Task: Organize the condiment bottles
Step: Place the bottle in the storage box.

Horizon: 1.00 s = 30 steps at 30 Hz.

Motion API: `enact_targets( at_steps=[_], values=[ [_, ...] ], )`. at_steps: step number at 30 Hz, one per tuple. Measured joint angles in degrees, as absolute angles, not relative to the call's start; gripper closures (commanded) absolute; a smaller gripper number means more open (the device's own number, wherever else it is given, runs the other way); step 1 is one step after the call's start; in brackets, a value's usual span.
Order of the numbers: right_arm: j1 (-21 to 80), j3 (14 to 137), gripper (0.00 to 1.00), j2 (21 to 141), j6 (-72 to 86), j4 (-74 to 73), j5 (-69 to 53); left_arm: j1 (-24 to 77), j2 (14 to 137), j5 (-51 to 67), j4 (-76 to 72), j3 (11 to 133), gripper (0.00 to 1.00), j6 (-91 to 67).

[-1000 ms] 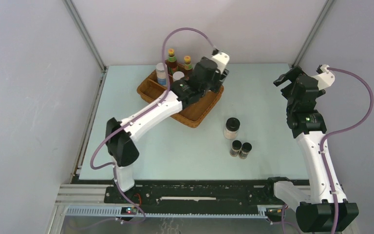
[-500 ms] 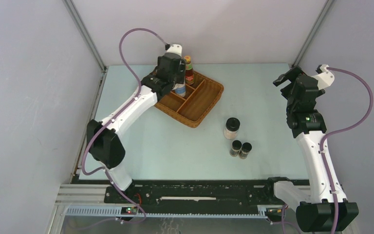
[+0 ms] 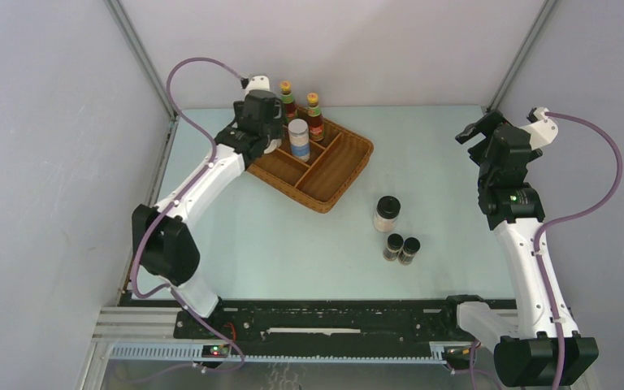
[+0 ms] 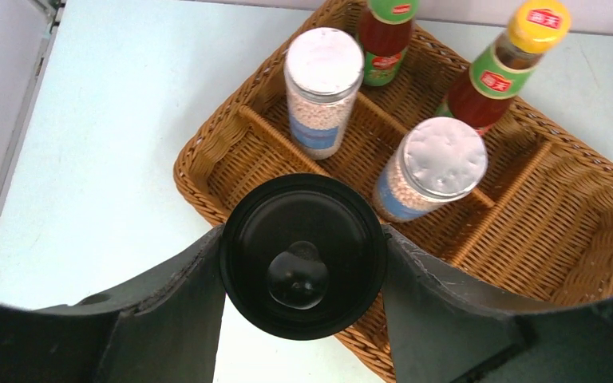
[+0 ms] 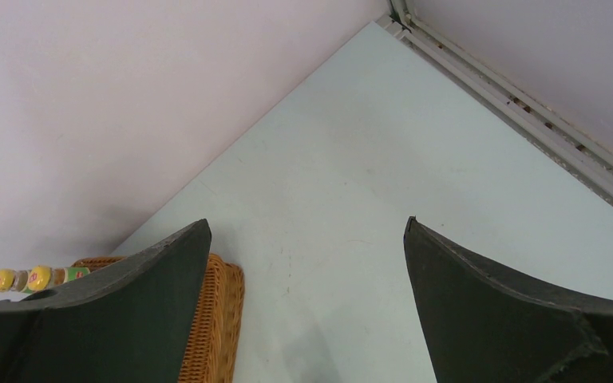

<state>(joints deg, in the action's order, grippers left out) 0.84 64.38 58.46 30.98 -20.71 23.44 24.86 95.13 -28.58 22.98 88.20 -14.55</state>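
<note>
My left gripper (image 4: 303, 233) is shut on a black-capped shaker (image 4: 303, 259), seen cap-on, above the near-left edge of the wicker tray (image 4: 591, 231). In the top view that gripper (image 3: 260, 122) hangs over the tray's (image 3: 333, 175) left corner. Two silver-lidded jars (image 4: 323, 88) (image 4: 439, 163) and two sauce bottles (image 4: 389, 32) (image 4: 503, 68) stand in the tray's back compartments. Only one jar (image 3: 298, 140) shows from above. A second shaker (image 3: 387, 214) and two dark vials (image 3: 393, 245) (image 3: 409, 249) stand on the table. My right gripper (image 5: 307, 227) is open and empty, raised at the right (image 3: 479, 130).
The tray's right compartments (image 3: 341, 162) hold nothing. A metal rail (image 5: 527, 120) runs along the table's far right edge, with grey walls close behind and beside. The left arm's purple cable (image 3: 199, 65) loops above the back left corner.
The left arm has swung left, from over the tray's middle to its left corner, carrying the shaker. The right arm has not moved.
</note>
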Motion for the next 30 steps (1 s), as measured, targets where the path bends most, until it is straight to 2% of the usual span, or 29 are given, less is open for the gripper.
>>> enact_targets(
  at_steps=[16, 30],
  values=[
    [1.32, 64.38, 0.00, 58.46, 30.96, -20.73, 23.27, 17.56, 95.72, -28.77, 20.16, 85.08, 1.00, -16.82],
    [3.46, 64.38, 0.01, 58.46, 30.76, -20.73, 23.90, 16.34, 100.77, -26.81, 18.20, 85.08, 1.00, -18.06]
  ],
)
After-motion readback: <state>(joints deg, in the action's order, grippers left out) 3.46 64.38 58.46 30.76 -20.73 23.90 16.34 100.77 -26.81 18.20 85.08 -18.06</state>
